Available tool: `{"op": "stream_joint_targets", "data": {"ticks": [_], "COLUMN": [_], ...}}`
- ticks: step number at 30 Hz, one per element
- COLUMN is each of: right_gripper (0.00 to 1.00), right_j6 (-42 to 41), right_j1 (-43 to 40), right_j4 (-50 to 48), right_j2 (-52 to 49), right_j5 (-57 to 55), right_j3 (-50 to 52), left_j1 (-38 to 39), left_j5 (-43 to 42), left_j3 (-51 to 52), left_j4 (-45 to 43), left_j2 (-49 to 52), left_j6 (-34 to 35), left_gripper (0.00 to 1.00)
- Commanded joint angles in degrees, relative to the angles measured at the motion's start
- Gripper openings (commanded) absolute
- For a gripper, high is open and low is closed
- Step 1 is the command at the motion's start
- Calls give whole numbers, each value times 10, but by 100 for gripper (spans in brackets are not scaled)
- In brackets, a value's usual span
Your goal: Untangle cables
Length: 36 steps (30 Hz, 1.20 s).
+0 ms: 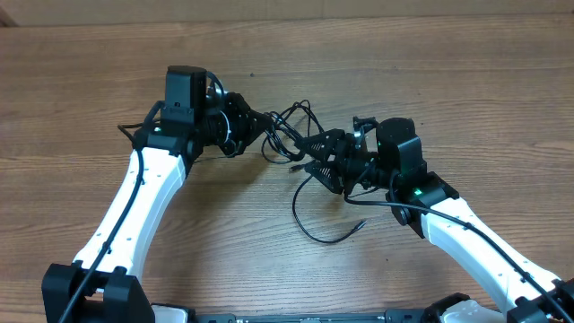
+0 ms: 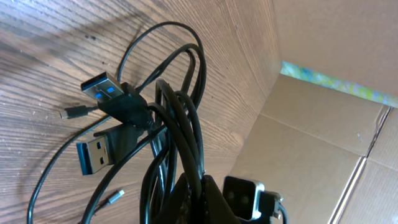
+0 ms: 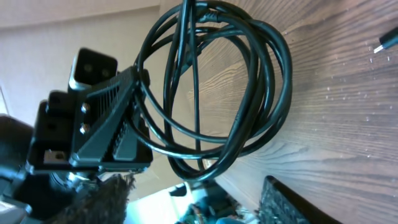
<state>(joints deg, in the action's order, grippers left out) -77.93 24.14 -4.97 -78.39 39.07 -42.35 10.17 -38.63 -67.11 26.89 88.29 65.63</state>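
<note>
Cables (image 3: pixel 281 93), probably light and limp, sit pinched in the left fingers (image 3: pixel 112 118); right fingers (image 3: pixel 292 202), spread beside the cables, could take one free loop.

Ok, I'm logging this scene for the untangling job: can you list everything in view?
cables: one tangled bundle, strand count unclear, black, mid-table between the grippers
USB plugs: two, silver with blue inserts, at the bundle
small plugs: two, silver-tipped, on loose strand ends
table: one, brown wood, under everything
cardboard wall: one, brown, beside the table
arms: two, white with black joints, from the near edge
left gripper: one, black, shut on the cables
right gripper: one, black, open beside the bundle
</note>
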Motion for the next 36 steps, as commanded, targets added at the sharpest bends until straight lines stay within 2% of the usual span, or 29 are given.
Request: {"op": "stream_joint_targets", "data": {"ticks": [1, 3, 6, 15, 22, 32, 36], "right_gripper": [61, 51, 43, 41, 24, 6, 4], "right_j6": [-56, -63, -63, -63, -62, -60, -53], "right_j1": [3, 3, 3, 18, 25, 26, 30], "right_j4": [-3, -3, -3, 30, 30, 34, 46], "right_j2": [-2, -2, -2, -2, -2, -2, -2], "right_j5": [-7, -11, -14, -52, -69, -82, -82], "right_j3": [-1, -1, -1, 0, -1, 0, 0], "left_j1": [10, 14, 21, 34, 34, 41, 41], "left_j5": [2, 3, 3, 10, -2, 3, 26], "left_j3": [-15, -15, -15, -15, -15, -15, -15], "left_j4": [0, -1, -1, -1, 9, 56, 59], "left_j2": [-14, -14, -14, -14, -14, -14, -14], "left_j6": [24, 32, 39, 64, 64, 63, 64], "left_gripper": [4, 4, 4, 4, 4, 4, 4]}}
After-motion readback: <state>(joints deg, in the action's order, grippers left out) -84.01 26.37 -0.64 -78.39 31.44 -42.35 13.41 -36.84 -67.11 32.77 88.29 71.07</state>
